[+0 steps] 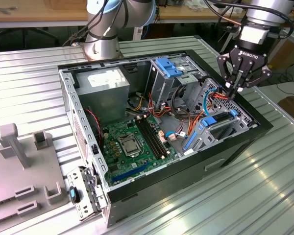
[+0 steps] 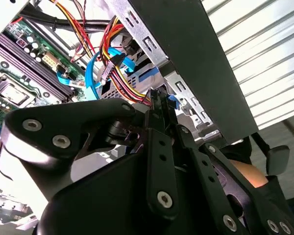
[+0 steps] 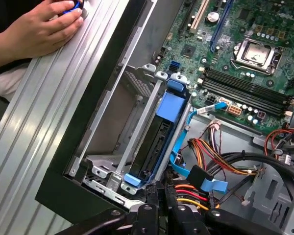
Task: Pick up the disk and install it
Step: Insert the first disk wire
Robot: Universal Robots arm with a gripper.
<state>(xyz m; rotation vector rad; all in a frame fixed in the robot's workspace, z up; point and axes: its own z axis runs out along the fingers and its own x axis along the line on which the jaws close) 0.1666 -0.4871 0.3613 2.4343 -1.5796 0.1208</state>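
Two fingers (image 2: 160, 147) shut on a cable connector as I poised the gripper (image 1: 233, 89) beside the seated disk (image 3: 157, 142); pushing squarely, off the cables (image 3: 210, 156), seemed wise.

Only legible print: white lettering on the gripper (image 1: 233, 89) housing, a maker's mark, in the exterior view. White label (image 1: 104, 79) on the grey metal box (image 1: 100, 98) in the case's (image 1: 186, 171) far corner: too small to read. Circuit board (image 1: 132, 142) markings: unreadable.
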